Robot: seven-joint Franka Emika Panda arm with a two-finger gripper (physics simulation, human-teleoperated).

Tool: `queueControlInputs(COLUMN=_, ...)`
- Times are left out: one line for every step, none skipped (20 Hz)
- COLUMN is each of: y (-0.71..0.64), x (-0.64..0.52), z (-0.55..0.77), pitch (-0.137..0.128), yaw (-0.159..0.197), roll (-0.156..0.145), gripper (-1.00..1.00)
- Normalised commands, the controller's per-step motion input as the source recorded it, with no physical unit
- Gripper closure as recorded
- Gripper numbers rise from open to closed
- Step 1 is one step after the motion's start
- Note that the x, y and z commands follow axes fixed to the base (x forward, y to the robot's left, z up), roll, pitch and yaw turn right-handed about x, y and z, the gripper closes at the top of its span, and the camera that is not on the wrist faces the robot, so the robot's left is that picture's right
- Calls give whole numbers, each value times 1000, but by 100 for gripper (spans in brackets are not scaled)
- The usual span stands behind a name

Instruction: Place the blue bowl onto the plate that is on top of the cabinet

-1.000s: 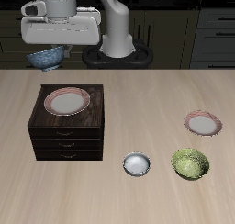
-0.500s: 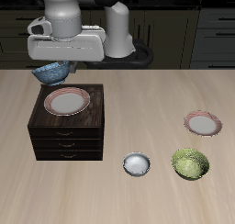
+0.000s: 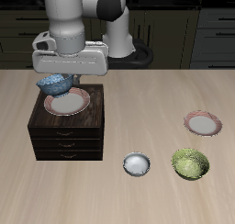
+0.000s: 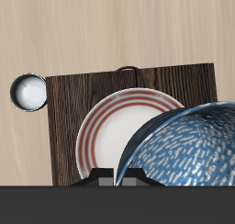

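My gripper (image 3: 57,78) is shut on the blue bowl (image 3: 55,83), a small mottled blue-and-white bowl, and holds it just above the cabinet's back edge. The pink-rimmed plate (image 3: 68,102) lies on top of the dark-brown three-drawer cabinet (image 3: 66,136). The bowl overlaps the plate's back rim and I cannot tell whether they touch. In the wrist view the bowl (image 4: 188,145) fills the near field, with the plate (image 4: 115,127) partly under it on the cabinet top (image 4: 73,99). The fingertips are visible at the bottom of the wrist view, at the bowl's rim.
A small plain white bowl (image 3: 136,163) sits near the table's front edge, also visible in the wrist view (image 4: 29,92). A green leafy bowl (image 3: 190,163) sits beside it. A second pink-rimmed plate (image 3: 203,124) lies farther back.
The gripper has carried the blue bowl down and toward the table's front, from behind the cabinet to just over the plate's back rim.
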Motion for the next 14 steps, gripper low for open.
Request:
queueControlInputs(y=219, x=50, z=-610, pitch=62, yaw=36, roll=2, gripper=100)
queueControlInputs(y=-14, x=63, z=-176, pitch=50, yaw=-42, roll=-10, gripper=100)
queueControlInputs(y=13, x=50, z=-159, pitch=17, yaw=16, roll=3, gripper=100)
queueControlInputs(y=-91, x=70, z=-225, pitch=12, yaw=32, roll=-30, gripper=100)
queueControlInputs(y=-72, x=89, z=-366, pitch=73, yaw=-59, roll=6, gripper=100)
queueControlInputs(y=-44, x=42, z=-142, pitch=23, yaw=14, roll=-33, gripper=100)
queueControlInputs(y=56, x=36, z=-494, pitch=98, yaw=-21, roll=-16, gripper=100)
queueControlInputs(y=286, x=-8, z=-571, pitch=115, yaw=30, roll=44, gripper=100)
queueControlInputs(y=257, x=-85, z=-157, pitch=-15, yaw=49, roll=45, gripper=100)
queueControlInputs(y=171, x=-6, z=-210, pitch=55, yaw=-14, roll=39, gripper=100)
queueControlInputs(y=68, x=-37, z=-168, pitch=77, yaw=3, roll=-100, gripper=100)
queueControlInputs(y=241, x=-51, z=-105, pitch=-7, yaw=54, roll=6, gripper=-100)
queueControlInputs(y=217, x=-124, z=-222, pitch=90, yaw=-11, roll=41, gripper=-100)
queueControlInputs(y=135, x=-44, z=-13, pitch=20, yaw=4, roll=-11, gripper=-100)
